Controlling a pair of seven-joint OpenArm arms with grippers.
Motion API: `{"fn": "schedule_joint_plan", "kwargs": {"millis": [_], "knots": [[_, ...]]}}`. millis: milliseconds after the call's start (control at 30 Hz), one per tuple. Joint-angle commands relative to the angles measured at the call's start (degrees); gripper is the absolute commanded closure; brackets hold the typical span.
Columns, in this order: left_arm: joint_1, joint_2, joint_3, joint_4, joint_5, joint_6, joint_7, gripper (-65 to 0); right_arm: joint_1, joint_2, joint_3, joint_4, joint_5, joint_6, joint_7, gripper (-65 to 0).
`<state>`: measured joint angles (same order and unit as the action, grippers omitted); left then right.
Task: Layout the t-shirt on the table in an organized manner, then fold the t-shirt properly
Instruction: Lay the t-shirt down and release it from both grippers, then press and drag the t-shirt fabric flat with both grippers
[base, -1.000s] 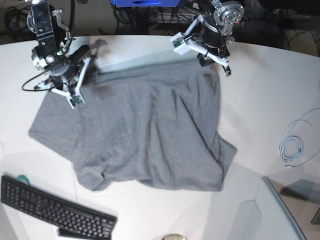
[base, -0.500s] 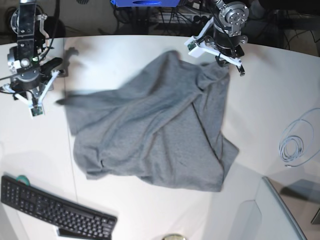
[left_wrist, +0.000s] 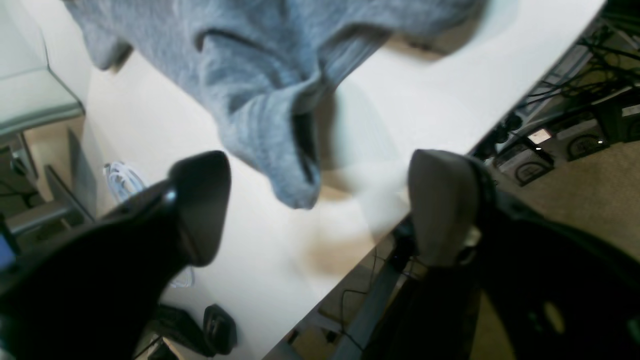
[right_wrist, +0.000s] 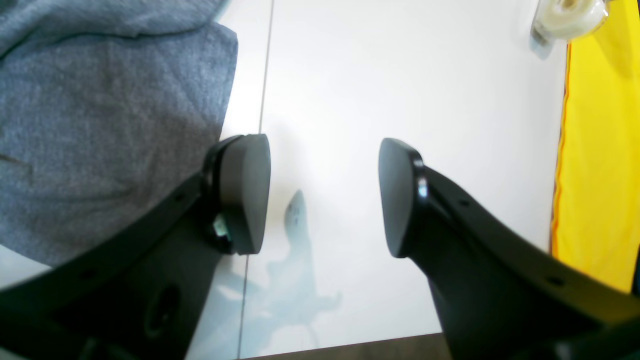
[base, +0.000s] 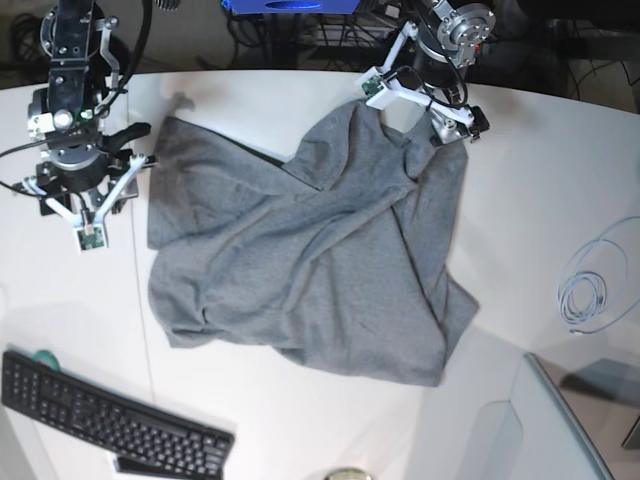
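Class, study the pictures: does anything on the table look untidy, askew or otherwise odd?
Yes. The t-shirt lies crumpled and skewed on the table, with diagonal folds and its top corner bunched under the left end effector. Both end effectors are open and hold nothing; the right end effector stands beside the cloth.

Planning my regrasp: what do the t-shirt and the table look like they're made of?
The t-shirt: soft heather-grey knit, probably cotton jersey; it drapes in loose folds and shows a flecked weave in the right wrist view. The table: smooth white hard top, likely laminate; faint sheen, crisp shadows, one thin dark seam.
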<state>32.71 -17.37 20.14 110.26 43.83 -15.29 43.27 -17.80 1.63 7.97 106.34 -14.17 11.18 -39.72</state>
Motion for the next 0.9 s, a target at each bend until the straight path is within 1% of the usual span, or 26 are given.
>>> {"fn": "schedule_joint_plan", "kwargs": {"millis": [0,33,100,133,233,300,367,400,467,500,533,600,700,767,867], "knots": [[0.39,-0.35,-1.11,1.08,0.43,0.56,0.03,-56.1,0.44,-0.35,-1.68,-0.1,0.68,2.23,1.0,-32.6],[0.39,-0.17,-1.99,1.17,0.34,0.56,-0.14,-56.1,0.62,-0.71,-3.18,-1.07,0.68,3.28,1.09,-32.6],[0.21,-0.17,-2.34,1.87,0.25,0.56,-0.14,-56.1,0.7,-1.76,-4.85,-2.74,0.68,3.46,2.67,-32.0],[0.13,-0.17,-2.16,2.31,0.25,0.56,-0.23,-56.1,0.79,-2.38,-5.46,-3.53,0.68,3.46,3.99,-30.2],[0.13,-0.09,-2.16,3.19,0.25,0.56,-0.94,-55.9,1.06,-4.05,-6.52,-6.08,0.68,3.63,6.36,-19.8],[0.39,-0.09,-2.51,3.28,0.17,0.56,-5.24,-55.8,1.49,-4.4,-8.1,-8.54,0.68,3.63,6.45,-10.1],[0.48,1.06,-2.6,3.28,0.17,0.65,-9.9,-55.6,2.55,-4.57,-9.07,-12.15,0.68,3.63,6.45,-3.2],[0.39,2.02,-2.6,3.19,0.17,0.74,-11.49,-55.5,3.17,-4.57,-9.15,-13.99,0.68,3.63,6.45,-1.5],[-0.31,4.22,-2.43,3.11,0.17,0.74,-13.77,-54.6,4.66,-4.66,-8.89,-18.39,0.68,3.63,6.54,-1.1],[-1.54,5.37,-2.25,3.11,0.17,0.74,-14.83,-51.3,5.63,-4.66,-8.89,-20.76,0.68,3.63,6.54,-0.9],[-2.77,6.6,-2.16,3.11,0.17,0.74,-15.44,-45.6,6.42,-4.4,-8.89,-22.87,0.68,3.55,6.54,-0.8],[-5.76,9.59,-2.16,2.93,0.17,0.74,-15.62,-28.5,7.74,-4.05,-8.45,-26.04,0.68,3.46,6.54,-0.6],[-11.48,16.18,-2.25,1.96,0.17,0.74,-13.16,-0.5,8.88,-2.64,-3.97,-29.29,0.68,3.55,6.63,-0.6],[-14.99,19.26,-2.51,1.35,0.17,0.74,-11.4,0.0,10.2,-1.14,-1.07,-31.75,0.59,3.63,7.24,-0.6],[-20.09,21.54,-3.13,-0.59,0.25,0.74,-9.02,0.0,12.57,2.02,2.45,-36.41,0.59,3.63,8.65,-0.6]]}}
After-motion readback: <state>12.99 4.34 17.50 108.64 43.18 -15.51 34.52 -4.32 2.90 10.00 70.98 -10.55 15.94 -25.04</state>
